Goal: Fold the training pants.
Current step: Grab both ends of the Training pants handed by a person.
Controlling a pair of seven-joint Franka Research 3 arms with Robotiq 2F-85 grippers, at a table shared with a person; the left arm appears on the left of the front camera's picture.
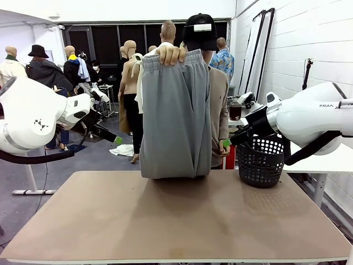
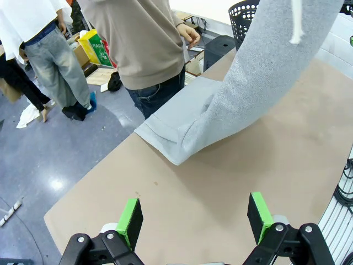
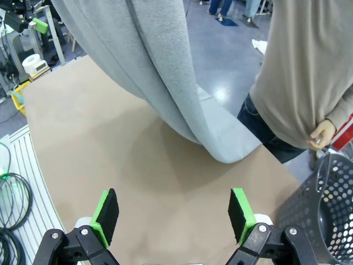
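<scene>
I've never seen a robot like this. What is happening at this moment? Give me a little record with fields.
Garment: training pants, light grey, hanging upright
Held by: person's hand, gripping the waistband
Leg ends: lying on the far side of the table
Left fingers: open, above the table, holding nothing
Right fingers: open, above the table, holding nothing
Nearby: black basket at the table's far right corner
Folding: not yet begun

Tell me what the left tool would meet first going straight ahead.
Likely the training pants, where they rest on the table; depth is unclear, so the left tool might touch tabletop first.
</scene>
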